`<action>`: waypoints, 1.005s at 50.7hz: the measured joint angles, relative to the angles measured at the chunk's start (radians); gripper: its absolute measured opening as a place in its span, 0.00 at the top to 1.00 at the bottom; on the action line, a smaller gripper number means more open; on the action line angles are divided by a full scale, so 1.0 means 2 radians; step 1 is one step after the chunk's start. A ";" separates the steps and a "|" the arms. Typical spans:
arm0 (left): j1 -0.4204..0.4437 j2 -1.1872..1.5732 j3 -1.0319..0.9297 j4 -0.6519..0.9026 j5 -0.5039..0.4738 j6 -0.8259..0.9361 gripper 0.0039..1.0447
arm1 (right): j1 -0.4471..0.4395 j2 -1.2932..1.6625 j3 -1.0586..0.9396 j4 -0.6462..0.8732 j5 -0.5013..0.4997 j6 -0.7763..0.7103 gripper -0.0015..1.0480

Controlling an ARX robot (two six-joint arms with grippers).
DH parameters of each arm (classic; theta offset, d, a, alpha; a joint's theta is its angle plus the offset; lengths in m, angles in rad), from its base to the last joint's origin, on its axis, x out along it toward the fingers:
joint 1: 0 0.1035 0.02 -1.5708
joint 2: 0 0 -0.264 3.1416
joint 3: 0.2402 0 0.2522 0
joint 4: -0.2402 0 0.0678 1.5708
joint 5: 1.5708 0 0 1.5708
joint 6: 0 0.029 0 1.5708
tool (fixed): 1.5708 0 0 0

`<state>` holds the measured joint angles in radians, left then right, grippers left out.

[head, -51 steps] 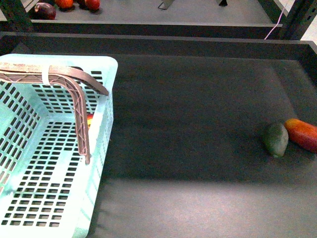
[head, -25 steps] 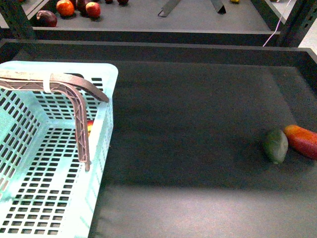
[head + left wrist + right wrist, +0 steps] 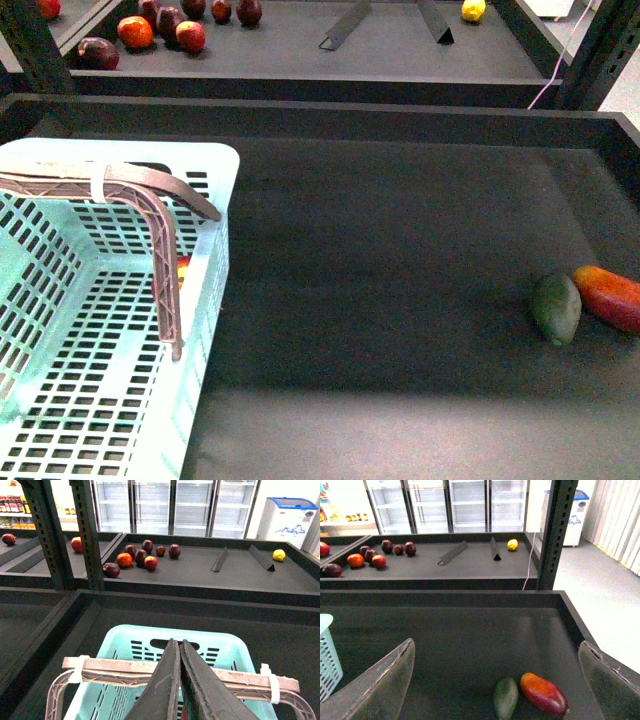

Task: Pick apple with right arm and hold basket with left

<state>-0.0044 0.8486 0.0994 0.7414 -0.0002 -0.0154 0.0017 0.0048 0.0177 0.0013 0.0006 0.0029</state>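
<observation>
The round red-and-yellow apple (image 3: 182, 270) sat inside the light-blue slotted plastic basket (image 3: 215, 300), beneath the pinched-together left gripper (image 3: 176, 680); the right gripper (image 3: 497, 680) gaped wide, well apart.

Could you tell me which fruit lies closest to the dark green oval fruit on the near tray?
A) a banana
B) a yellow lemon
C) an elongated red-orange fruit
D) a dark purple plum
C: the elongated red-orange fruit lies right beside the dark green oval fruit at the right end of the dark tray; the right wrist view shows the pair side by side too.
</observation>
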 joint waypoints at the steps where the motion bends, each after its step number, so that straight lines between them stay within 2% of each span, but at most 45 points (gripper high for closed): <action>1: 0.000 -0.005 -0.002 -0.003 0.000 0.000 0.97 | 0.000 0.000 0.000 0.000 0.000 0.000 0.08; 6: 0.000 -0.043 -0.015 -0.028 0.000 0.000 0.97 | 0.000 0.000 0.000 0.000 0.000 0.000 0.08; 10: 0.000 -0.050 -0.035 -0.011 0.000 0.001 0.97 | 0.000 0.000 0.000 0.000 0.000 0.000 0.08; 26: 0.000 -0.156 -0.042 -0.108 0.000 0.002 0.97 | 0.000 0.000 0.000 0.000 0.000 0.000 0.08; 51: 0.000 -0.264 -0.042 -0.210 0.000 0.002 0.97 | 0.000 0.000 0.000 0.000 0.000 0.000 0.08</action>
<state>-0.0036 0.3199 0.0147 0.3210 0.0002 -0.0113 0.0017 0.0048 0.0177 0.0013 0.0006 0.0032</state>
